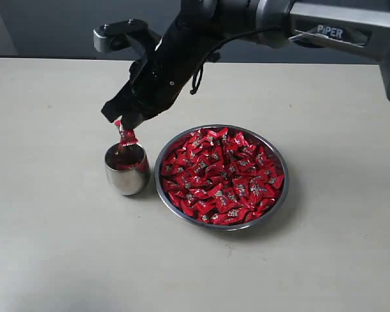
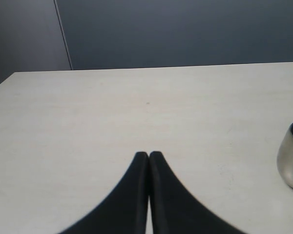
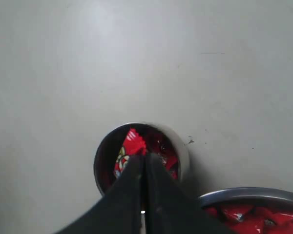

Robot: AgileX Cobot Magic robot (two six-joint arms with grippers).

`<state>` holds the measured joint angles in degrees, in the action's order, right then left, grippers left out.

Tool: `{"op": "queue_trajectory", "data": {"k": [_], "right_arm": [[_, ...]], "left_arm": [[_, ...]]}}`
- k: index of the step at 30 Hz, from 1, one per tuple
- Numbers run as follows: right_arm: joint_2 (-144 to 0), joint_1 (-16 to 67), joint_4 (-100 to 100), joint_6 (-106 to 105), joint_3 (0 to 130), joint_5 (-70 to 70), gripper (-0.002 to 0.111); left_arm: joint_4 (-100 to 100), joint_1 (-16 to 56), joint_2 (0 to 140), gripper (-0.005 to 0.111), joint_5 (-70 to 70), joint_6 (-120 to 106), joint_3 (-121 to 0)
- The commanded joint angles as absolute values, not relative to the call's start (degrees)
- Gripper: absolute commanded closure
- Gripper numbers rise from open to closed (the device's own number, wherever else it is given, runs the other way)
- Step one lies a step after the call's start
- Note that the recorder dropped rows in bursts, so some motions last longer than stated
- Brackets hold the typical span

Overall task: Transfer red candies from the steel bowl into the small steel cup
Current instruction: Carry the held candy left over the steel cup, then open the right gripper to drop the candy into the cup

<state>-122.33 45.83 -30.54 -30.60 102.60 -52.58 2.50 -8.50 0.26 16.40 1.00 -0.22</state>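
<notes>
- Pinching one shiny red twisted-wrapper candy (image 1: pixel 127 137) by its end, my right tool (image 1: pixel 123 123) is closed tight on it, so it dangles straight over the mouth of the small rounded steel cup (image 1: pixel 126 172).
- Red wrappers already show inside that cup; I judge release is the next step.
- Just beside the cup, the wide shallow steel bowl (image 1: pixel 283 188) lies heaped with red candies (image 1: pixel 221 175), close for short trips.
- My left tool (image 2: pixel 149 156) is closed on nothing, parked apart over the pale desk (image 1: pixel 52 247), out of the way.
</notes>
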Motion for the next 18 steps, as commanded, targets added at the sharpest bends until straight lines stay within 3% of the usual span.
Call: {"op": "queue_trajectory", "data": {"k": [1, 11, 12, 15, 18], "right_arm": [[-123.55, 46.78, -27.76, -29.85, 103.1, -52.79, 0.109], [-124.53, 46.78, -27.61, -29.64, 103.1, -49.91, 0.107], [-124.53, 46.78, -27.84, -29.64, 103.1, -49.91, 0.104], [-124.53, 46.78, -28.22, -29.74, 103.1, -50.38, 0.074], [-124.53, 46.78, -28.22, -29.74, 103.1, -50.38, 0.072]], "left_arm": [[2.57, -8.39, 0.0, 0.106, 16.3, 1.15, 0.0], [2.57, -8.39, 0.0, 0.106, 16.3, 1.15, 0.0], [2.57, -8.39, 0.0, 0.106, 16.3, 1.15, 0.0], [2.57, -8.39, 0.0, 0.106, 16.3, 1.15, 0.0], [2.57, -8.39, 0.0, 0.106, 16.3, 1.15, 0.0]]}}
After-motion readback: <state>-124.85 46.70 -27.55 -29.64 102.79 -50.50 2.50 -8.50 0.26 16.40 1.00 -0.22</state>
